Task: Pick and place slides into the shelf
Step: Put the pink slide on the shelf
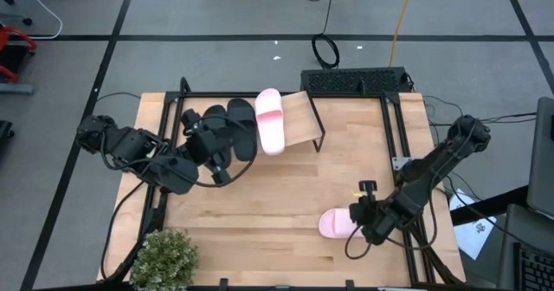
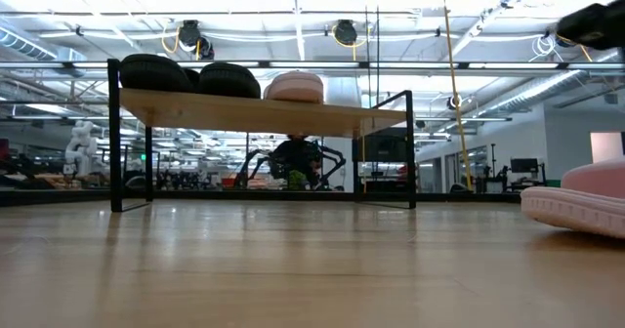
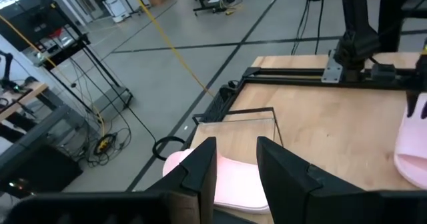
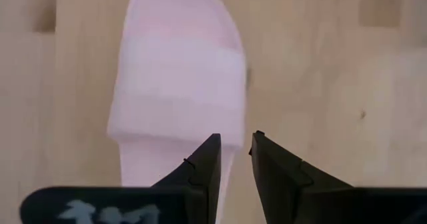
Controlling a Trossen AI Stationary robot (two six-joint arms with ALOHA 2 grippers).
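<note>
Hovering with the left hand [image 3: 237,147] over the near end of the shelf [image 1: 303,122], above the black slides [image 1: 242,126]. Holding nothing there: fingers [image 3: 200,167] parted and released, with only a pink sole and bare wood showing through the gap. Reaching in from the bench's left edge, with the arm bent across the front corner of the rack.

Resting side by side on the plank, seen from the low view: two black slides on the left part, then a first pink slide [image 2: 295,86] just beside them, toward the middle. Lying lengthwise across the plank in the high view, with the pink one's end jutting past the plank's near edge. Leaving the right part of the plank bare. Standing at the far middle of the bench [image 1: 286,196], on thin black legs.

Lying flat on the wood near the front right corner, well apart from the shelf: a second pink slide [image 1: 333,224], strap up. Poised just above its end with the right hand [image 4: 233,141], pointing down. Showing a narrow gap between the fingertips [image 4: 207,154], unclenched, gripping nothing; whether touching the sole or just clear of it, cannot tell. Coming in from the bench's right edge.

Sitting at the front left corner of the bench: a small green plant [image 1: 164,256].
</note>
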